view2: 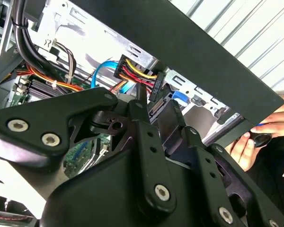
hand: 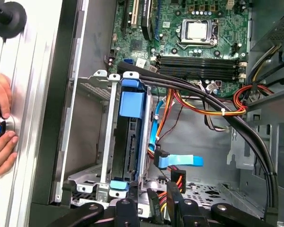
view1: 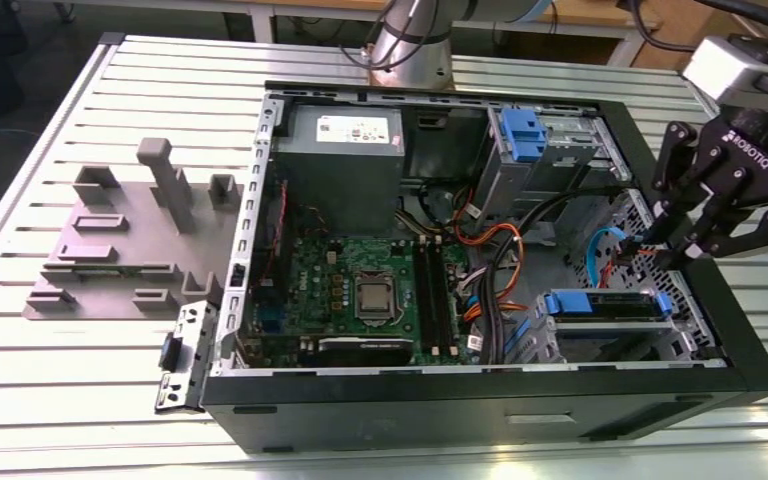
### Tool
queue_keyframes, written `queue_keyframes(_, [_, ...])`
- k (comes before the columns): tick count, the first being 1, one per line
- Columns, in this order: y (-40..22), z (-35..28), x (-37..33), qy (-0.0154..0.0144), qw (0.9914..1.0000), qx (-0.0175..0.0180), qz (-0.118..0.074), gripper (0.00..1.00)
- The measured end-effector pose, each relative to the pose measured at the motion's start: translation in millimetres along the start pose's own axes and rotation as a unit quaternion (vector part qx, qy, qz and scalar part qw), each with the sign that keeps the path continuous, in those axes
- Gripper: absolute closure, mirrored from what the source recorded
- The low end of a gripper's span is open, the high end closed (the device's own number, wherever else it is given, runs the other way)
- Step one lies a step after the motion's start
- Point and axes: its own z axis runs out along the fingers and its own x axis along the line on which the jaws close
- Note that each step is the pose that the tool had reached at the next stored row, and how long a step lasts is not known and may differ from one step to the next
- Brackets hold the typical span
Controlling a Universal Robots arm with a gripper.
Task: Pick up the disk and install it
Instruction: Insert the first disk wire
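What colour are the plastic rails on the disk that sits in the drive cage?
Blue. The disk carries blue plastic rails at both ends, seen best in the first wrist view.

white lettering on the gripper (view1: 684, 240) housing, perhaps a maker's name.

Black hand (view1: 679, 240), blue-railed disk (view1: 607, 304), green motherboard (view1: 357, 285), orange and blue cables (hand: 177, 161), grey fixture (view1: 124, 245).

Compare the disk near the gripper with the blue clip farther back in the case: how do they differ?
The disk lies low and wide near the gripper; the blue clip stands tall farther back. The disk shows blue at both ends with a black body between; the blue clip is blue throughout. Both sit in metal bays inside the computer case.
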Motion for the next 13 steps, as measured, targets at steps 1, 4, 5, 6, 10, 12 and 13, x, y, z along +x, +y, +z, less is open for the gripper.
queue_keyframes(1, [-1.0, -0.1, 0.1, -0.0001, 1.0, -0.0021, -0.001, 0.63])
queue_keyframes(4, [-3.6, 0.3, 0.1, 0.0, 0.99996, -0.0073, -0.004, 0.63])
queue_keyframes(5, [-4.0, 0.4, 0.2, 0.0004, 0.99994, -0.0083, -0.007, 0.63])
queue_keyframes(6, [-4.5, 0.5, 0.2, 0.001, 0.99991, -0.009, -0.01, 0.63])
queue_keyframes(10, [-5.4, 1.0, 0.2, 0.0028, 0.99985, -0.0093, -0.014, 0.63])
queue_keyframes(12, [-5.6, 1.1, 0.2, 0.0031, 0.99985, -0.0093, -0.015, 0.63])
queue_keyframes(13, [-5.6, 1.0, 0.2, 0.0031, 0.99985, -0.0093, -0.015, 0.63])
